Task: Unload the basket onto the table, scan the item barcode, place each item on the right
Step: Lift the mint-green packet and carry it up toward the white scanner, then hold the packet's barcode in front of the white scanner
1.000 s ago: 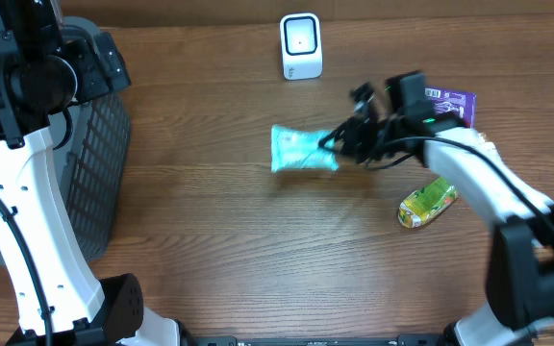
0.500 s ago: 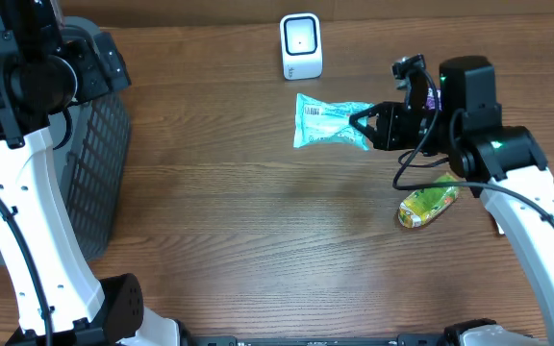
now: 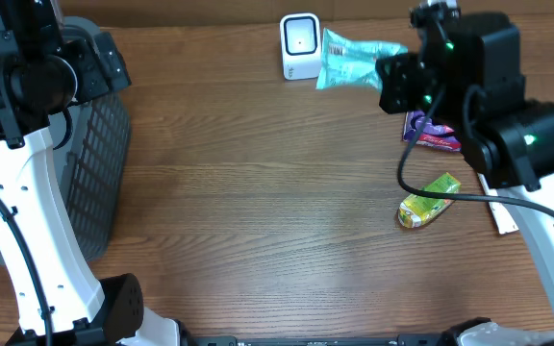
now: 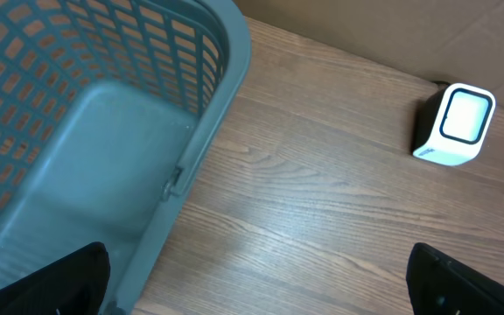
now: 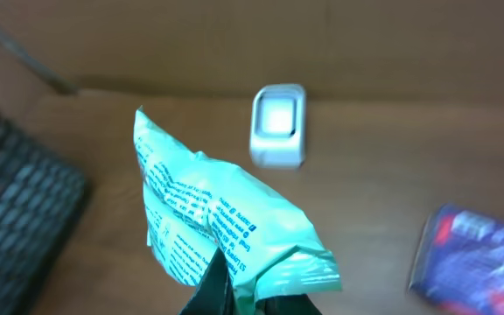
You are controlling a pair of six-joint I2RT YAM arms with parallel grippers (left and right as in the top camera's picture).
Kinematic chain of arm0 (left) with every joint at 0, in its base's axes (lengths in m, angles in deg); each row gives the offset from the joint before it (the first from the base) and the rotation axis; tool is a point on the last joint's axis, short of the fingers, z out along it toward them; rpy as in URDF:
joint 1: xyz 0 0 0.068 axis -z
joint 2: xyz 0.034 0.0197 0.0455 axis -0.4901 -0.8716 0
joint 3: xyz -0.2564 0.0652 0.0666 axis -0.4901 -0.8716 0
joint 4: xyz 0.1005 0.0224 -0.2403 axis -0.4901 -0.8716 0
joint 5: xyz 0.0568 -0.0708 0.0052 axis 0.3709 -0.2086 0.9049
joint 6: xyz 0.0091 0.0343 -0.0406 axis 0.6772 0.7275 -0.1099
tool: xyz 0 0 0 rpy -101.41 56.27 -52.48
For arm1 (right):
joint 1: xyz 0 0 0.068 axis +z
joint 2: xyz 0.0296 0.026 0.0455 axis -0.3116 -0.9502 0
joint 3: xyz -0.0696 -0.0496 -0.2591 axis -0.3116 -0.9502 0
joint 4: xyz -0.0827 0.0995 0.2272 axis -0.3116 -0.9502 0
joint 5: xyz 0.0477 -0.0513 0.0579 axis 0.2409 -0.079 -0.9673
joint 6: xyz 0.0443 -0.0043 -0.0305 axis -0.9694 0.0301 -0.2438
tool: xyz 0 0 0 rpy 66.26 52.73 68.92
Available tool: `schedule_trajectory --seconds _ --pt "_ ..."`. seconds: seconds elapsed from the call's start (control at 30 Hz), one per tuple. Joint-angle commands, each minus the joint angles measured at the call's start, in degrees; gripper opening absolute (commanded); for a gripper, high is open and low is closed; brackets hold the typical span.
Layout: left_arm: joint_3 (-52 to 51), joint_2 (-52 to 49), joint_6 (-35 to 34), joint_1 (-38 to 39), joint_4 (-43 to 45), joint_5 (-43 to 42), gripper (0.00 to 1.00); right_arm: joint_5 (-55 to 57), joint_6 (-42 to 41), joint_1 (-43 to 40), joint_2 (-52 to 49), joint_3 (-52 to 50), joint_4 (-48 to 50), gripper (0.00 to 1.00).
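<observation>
Right gripper (image 3: 385,69) clamped on teal snack packet (image 3: 349,56) just beside white scanner (image 3: 301,46); left gripper (image 4: 261,293) jaws wide apart.

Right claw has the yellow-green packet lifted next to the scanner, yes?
No. The right claw holds the teal packet next to the scanner; the yellow-green packet lies on the table, untouched. The overhead view shows it.

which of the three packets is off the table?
The teal packet: the right gripper holds it up by the scanner. The green packet and purple packet lie on the table.
</observation>
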Motion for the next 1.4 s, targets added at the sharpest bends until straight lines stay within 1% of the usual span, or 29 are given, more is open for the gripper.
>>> schedule_trajectory --seconds 0.0,0.1,0.17,0.23,0.33,0.4,0.53,0.57,0.63,0.7,0.73,0.87,0.97,1.23,1.37 --pt "0.96 -0.26 0.42 0.04 0.07 -0.26 0.99 17.42 5.25 4.46 -6.03 5.88 -0.66 0.04" --pt "0.96 -0.26 0.42 0.04 0.07 -0.26 1.00 30.21 10.01 8.81 -10.10 6.29 2.27 0.04" --pt "0.96 -0.24 0.44 0.02 0.07 -0.26 1.00 41.75 12.35 11.52 -13.18 6.29 5.31 0.04" --pt "0.96 -0.24 0.44 0.02 0.07 -0.26 1.00 53.88 16.13 13.75 -17.20 6.25 10.43 0.04" --pt "0.96 -0.24 0.42 0.04 0.07 -0.26 1.00 63.91 23.02 15.39 -22.75 6.25 18.62 0.04" --pt "0.96 -0.24 0.42 0.02 0.07 -0.26 1.00 65.90 28.65 15.87 -26.51 6.25 24.11 0.04" --pt "0.96 -0.24 0.42 0.04 0.07 -0.26 1.00 65.16 36.79 15.76 -32.50 6.25 34.03 0.04" --pt "0.96 -0.24 0.44 0.02 0.07 -0.26 0.99 64.89 40.54 15.52 -34.23 6.25 37.94 0.04" --pt "0.96 -0.24 0.44 0.02 0.07 -0.26 1.00 63.52 46.42 15.17 -36.06 6.25 42.60 0.04" --pt "0.96 -0.24 0.42 0.02 0.07 -0.26 1.00 58.64 53.70 14.49 -38.16 6.23 46.86 0.04" --pt "0.96 -0.26 0.42 0.02 0.07 -0.26 0.99 56.35 56.46 14.14 -38.93 6.23 48.22 0.04" --pt "0.96 -0.24 0.42 0.04 0.07 -0.26 0.99 48.68 62.18 12.28 -41.00 6.23 52.92 0.04" --pt "0.96 -0.24 0.42 0.02 0.07 -0.26 1.00 42.69 68.76 10.60 -42.49 6.23 54.80 0.04" --pt "0.96 -0.26 0.42 0.02 0.07 -0.26 1.00 37.38 85.33 7.32 -47.47 6.23 66.55 0.04" --pt "0.96 -0.24 0.44 0.04 0.07 -0.26 1.00 32.61 85.99 7.30 -48.26 6.19 66.62 0.04"
